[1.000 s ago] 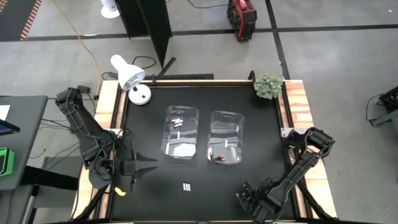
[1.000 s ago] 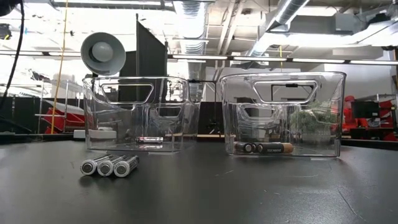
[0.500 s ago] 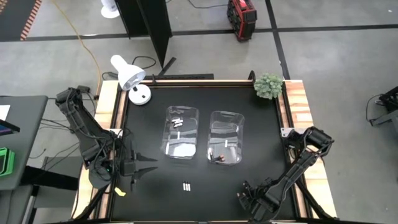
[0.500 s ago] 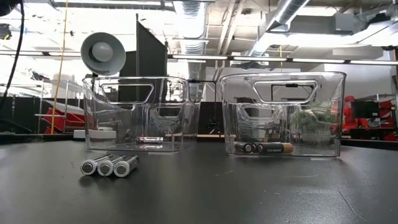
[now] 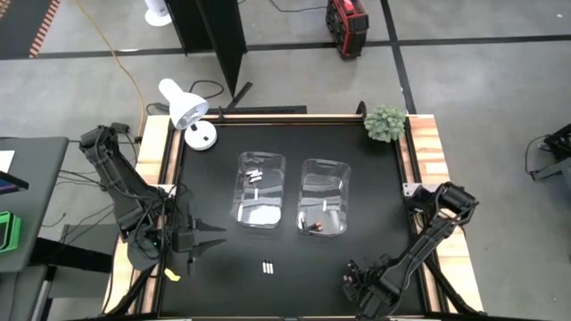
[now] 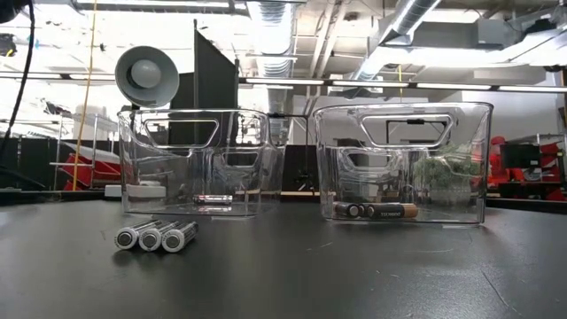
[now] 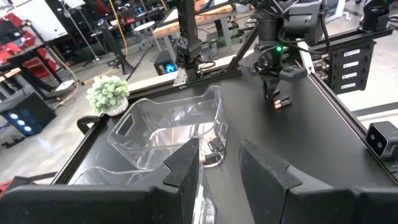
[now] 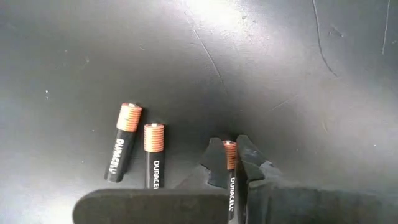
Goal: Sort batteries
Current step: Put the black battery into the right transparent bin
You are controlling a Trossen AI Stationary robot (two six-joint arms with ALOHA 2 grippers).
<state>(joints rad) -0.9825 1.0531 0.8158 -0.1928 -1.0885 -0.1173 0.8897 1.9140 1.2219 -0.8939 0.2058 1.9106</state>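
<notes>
Three silver batteries (image 5: 267, 267) lie side by side on the black table, in front of the left clear bin (image 5: 260, 189), and show again in the low view (image 6: 156, 237). The right clear bin (image 5: 323, 198) holds dark batteries (image 6: 376, 211). At the near right, my right gripper (image 8: 230, 154) is shut on a dark, copper-ended battery (image 8: 231, 180). Two more such batteries (image 8: 138, 152) lie beside it. My left gripper (image 5: 219, 236) waits open at the table's left, with nothing between its fingers. My right gripper pinches the dark battery between its two fingers, on the long sides just below the copper end (image 8: 229, 149). The fingers come from above, pointing down. The battery lies level, parallel to the two beside it. I cannot tell whether it is off the table.
A white desk lamp (image 5: 189, 111) stands at the far left corner and a small green plant (image 5: 385, 122) at the far right corner. Silver batteries (image 5: 253, 175) lie in the left bin. Black table lies between the bins and the near edge.
My right gripper has shut on the dark battery at the near right, staying almost where it was. Nothing else has moved.
</notes>
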